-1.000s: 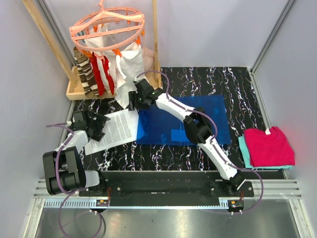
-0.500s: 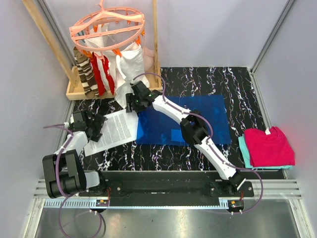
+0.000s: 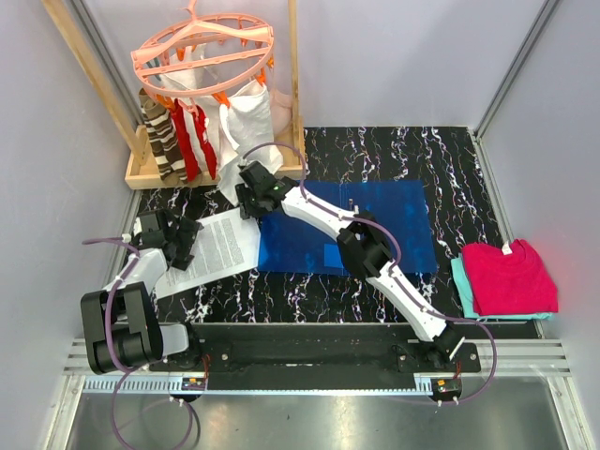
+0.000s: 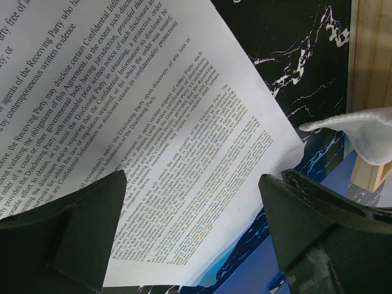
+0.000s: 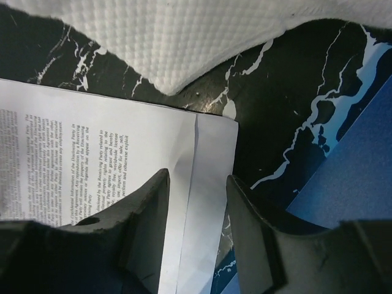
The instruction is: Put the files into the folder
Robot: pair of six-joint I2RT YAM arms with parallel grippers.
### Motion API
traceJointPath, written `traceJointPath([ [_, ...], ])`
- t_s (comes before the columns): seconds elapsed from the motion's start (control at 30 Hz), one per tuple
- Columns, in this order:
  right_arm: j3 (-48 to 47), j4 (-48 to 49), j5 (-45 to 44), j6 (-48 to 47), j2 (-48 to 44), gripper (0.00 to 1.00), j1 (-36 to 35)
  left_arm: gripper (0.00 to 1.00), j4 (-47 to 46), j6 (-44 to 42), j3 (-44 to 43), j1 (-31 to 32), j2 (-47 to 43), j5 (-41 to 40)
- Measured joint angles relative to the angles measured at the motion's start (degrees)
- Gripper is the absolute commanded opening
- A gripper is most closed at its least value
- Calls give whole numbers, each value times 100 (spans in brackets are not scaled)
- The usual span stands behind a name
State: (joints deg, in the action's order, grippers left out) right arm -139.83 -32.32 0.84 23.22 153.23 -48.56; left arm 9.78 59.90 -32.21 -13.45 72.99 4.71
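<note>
The files point(image 3: 211, 248), white sheets of dense black text, lie on the black marbled table left of the flat blue folder point(image 3: 375, 225). Their right edge overlaps the folder's left edge. My left gripper point(image 3: 181, 239) hovers over the files' left part, and in the left wrist view it point(image 4: 193, 179) is wide open above the print point(image 4: 153, 122). My right gripper point(image 3: 247, 202) is at the files' far right corner. In the right wrist view it point(image 5: 197, 177) is partly open, its fingers straddling the blank margin of the sheets point(image 5: 208, 159), with a gap still showing.
A wooden stand point(image 3: 150, 173) with a pink hanger ring point(image 3: 202, 47), striped socks and a white cloth bag point(image 3: 248, 117) stands at the far left, its bag point(image 5: 184, 37) close behind the right gripper. Folded magenta cloth point(image 3: 506, 277) lies at the right edge.
My right gripper has reached further left onto the files' far right corner and its jaws have narrowed. The left gripper has stayed open over the files.
</note>
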Motion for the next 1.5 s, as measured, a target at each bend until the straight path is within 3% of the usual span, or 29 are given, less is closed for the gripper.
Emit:
traceJointPath([
  [0.03,31,-9,-81,-50,-22,51,-35,94,0,2,0,2,0,-7],
  [0.17,83,-28,-455,-293,-72,71,-184,94,2,11,0,2,0,-31],
  [0.23,101,-87,-592,-431,-103,74,-240,94,7,13,0,2,0,-31],
  [0.37,122,-212,-638,-592,-151,69,-302,94,35,13,0,7,0,-42],
  [0.5,105,-310,-579,-605,-151,50,-306,94,105,11,0,9,0,-48],
  [0.6,26,-369,-573,-592,-151,45,-306,94,125,11,0,13,-2,-52],
  [0.8,-273,-391,-439,-584,-144,48,-306,94,131,11,0,17,-2,-66],
  [1.07,-341,-310,-221,-518,22,60,-299,94,129,13,0,39,-2,-66],
  [1.5,-262,249,540,-247,212,67,-260,93,125,13,66,59,35,-74],
])
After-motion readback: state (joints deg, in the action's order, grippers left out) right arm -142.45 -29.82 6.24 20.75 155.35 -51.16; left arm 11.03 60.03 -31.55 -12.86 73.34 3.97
